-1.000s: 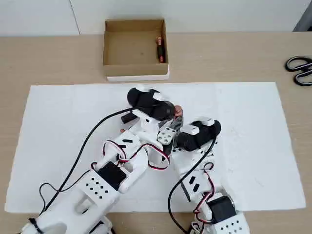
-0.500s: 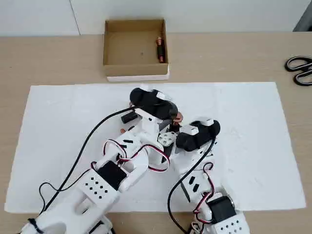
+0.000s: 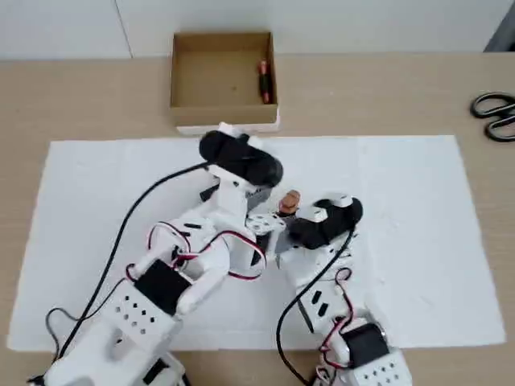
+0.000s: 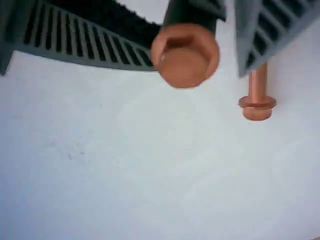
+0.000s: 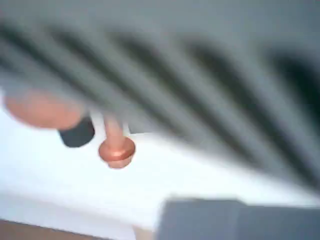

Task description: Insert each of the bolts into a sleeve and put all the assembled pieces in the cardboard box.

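high view looks down on the table [image 3: 402, 88]; wrist views, close over the sheet [image 4: 150, 175], share one bolt [image 4: 257, 98]

Taken from the sheet's [image 3: 96, 209] centre: the left arm [image 3: 213, 233] comes in from 7 o'clock and the right arm [image 3: 326, 241] from 5, with a bolt [image 3: 288, 201] between their heads. At 12 o'clock the left arm's head overlaps the near edge of the box [image 3: 224, 117]. Inside the box, a piece [image 3: 262, 79] lies along the 3 o'clock wall, with bare floor beside it. Bare sheet lies at 9 and 3 o'clock. Scissors [image 3: 495, 112] lie off the sheet at 2.
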